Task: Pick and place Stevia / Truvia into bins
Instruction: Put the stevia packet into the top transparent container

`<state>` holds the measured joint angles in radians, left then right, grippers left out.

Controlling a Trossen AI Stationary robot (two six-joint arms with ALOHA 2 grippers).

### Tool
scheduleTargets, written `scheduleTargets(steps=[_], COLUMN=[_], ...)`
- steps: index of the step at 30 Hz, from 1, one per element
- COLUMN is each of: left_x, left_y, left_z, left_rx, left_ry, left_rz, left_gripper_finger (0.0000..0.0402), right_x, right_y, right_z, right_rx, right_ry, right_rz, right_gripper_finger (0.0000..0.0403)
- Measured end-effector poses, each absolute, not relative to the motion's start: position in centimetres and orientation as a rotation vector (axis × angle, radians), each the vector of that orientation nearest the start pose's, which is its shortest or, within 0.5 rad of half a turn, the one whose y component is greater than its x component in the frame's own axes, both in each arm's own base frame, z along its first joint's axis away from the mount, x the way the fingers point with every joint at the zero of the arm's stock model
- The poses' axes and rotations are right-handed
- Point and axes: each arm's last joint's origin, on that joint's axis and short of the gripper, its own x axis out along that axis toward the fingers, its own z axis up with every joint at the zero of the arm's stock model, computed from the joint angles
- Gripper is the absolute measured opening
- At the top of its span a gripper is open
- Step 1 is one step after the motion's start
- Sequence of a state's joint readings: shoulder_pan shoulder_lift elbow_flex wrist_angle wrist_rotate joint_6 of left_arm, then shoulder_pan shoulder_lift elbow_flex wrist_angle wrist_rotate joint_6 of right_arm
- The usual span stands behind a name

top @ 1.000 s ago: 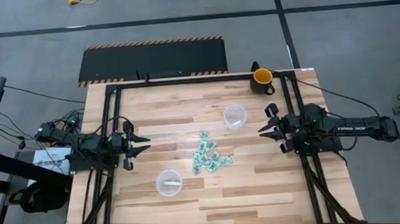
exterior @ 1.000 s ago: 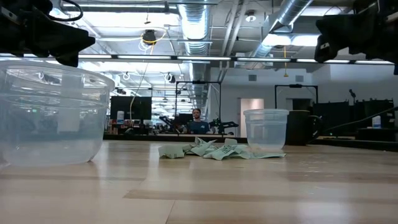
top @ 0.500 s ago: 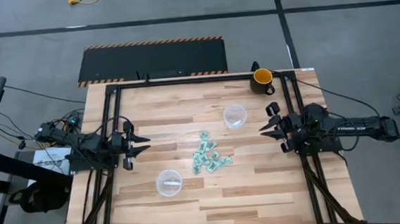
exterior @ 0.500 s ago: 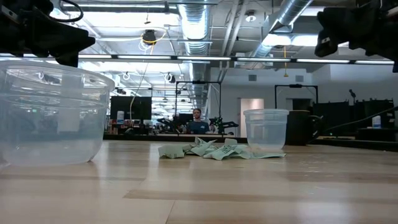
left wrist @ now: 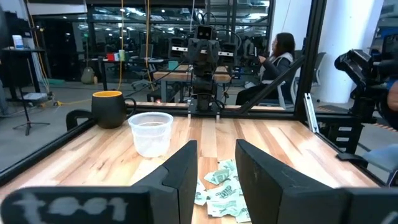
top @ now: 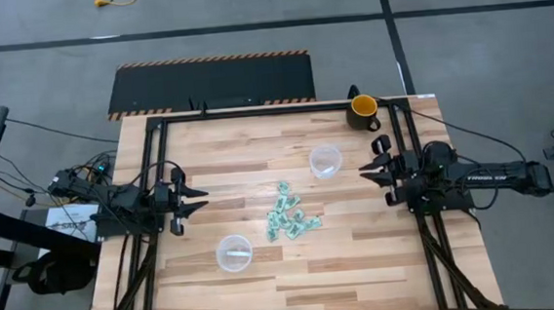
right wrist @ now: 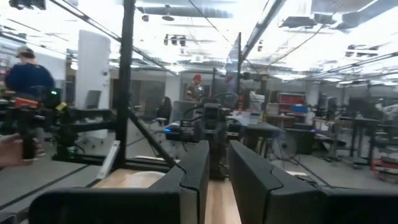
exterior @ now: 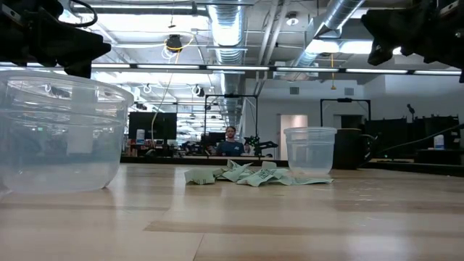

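Observation:
A loose heap of light green and white Stevia / Truvia sachets lies on the wooden table near its middle, also in the left wrist view and the low view. One clear bin stands upright to the far right of the heap, the other to its near left. My left gripper hovers at the table's left side, open, pointing level at the heap. My right gripper hovers at the right side beside the far bin, open by a narrow gap, tipped upward. Neither holds anything.
A dark mug with a yellow inside stands at the far right corner. A black metal frame runs along the table's far edge and both sides. Bare wood lies around the heap and along the near edge. People sit in the room beyond.
My right gripper has tipped its fingers upward and swung a little toward the table's far edge, staying over the same spot. The sachets and both bins have not moved.

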<state>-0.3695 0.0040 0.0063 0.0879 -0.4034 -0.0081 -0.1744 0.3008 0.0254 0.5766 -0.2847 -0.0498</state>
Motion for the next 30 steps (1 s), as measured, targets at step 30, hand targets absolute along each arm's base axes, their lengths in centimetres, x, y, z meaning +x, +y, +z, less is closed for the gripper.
scheduleTargets(steps=[30], left_x=[9.0], left_y=[-2.6], left_z=[19.0], left_rx=[0.165], left_ry=[-0.259], left_rz=[-0.063], left_gripper_finger=[0.0098], right_x=[10.8], right_y=[-2.2], right_z=[20.5], right_rx=[-0.261], right_ry=[-0.327], right_rz=[-0.037], right_gripper_finger=[0.0056])
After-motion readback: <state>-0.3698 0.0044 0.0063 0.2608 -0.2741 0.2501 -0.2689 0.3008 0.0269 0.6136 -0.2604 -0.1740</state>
